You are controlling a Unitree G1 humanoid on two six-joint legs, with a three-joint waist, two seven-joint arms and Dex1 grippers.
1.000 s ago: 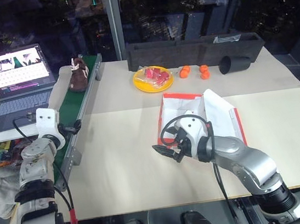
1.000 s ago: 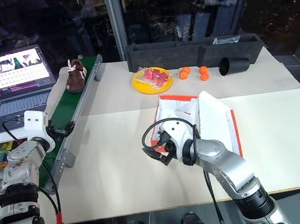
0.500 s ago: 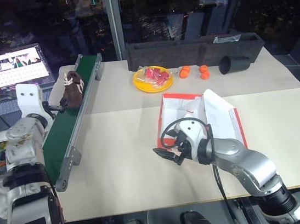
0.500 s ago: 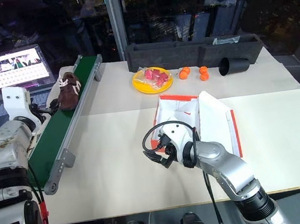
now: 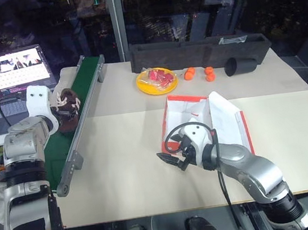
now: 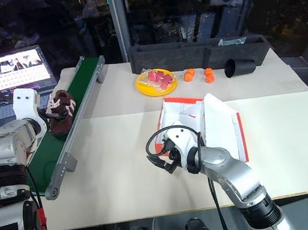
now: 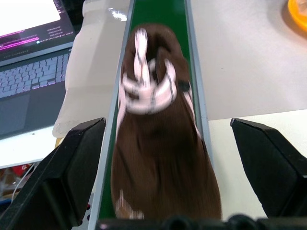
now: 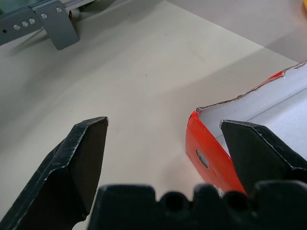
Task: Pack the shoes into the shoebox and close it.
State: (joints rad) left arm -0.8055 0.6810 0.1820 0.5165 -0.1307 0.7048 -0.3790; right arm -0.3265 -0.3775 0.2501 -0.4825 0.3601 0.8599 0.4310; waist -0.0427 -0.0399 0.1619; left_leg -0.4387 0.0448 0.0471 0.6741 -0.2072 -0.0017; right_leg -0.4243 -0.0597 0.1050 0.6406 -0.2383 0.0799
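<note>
Brown shoe [image 7: 160, 143] lies on the green conveyor belt [image 5: 84, 81] at the left edge of the worktop [image 5: 125, 153], laces facing away from the wrist. Left gripper [image 7: 168, 158] sits at the shoe, fingers [image 7: 62, 172] spread wide on either side, not closed on it. Shoebox [image 5: 190, 110] lies open mid-worktop, white inside, lid flipped to the right. Right gripper [image 8: 168, 158] hovers at the box's near left corner, fingers [image 8: 81, 158] released, one each side of the red wall, gripping nothing. Laptop [image 5: 15, 76] beside the belt; yellow plate [image 5: 157, 80], oranges [image 5: 190, 74], black cup [image 5: 238, 66] and black tray [image 5: 196, 50] at the back.
</note>
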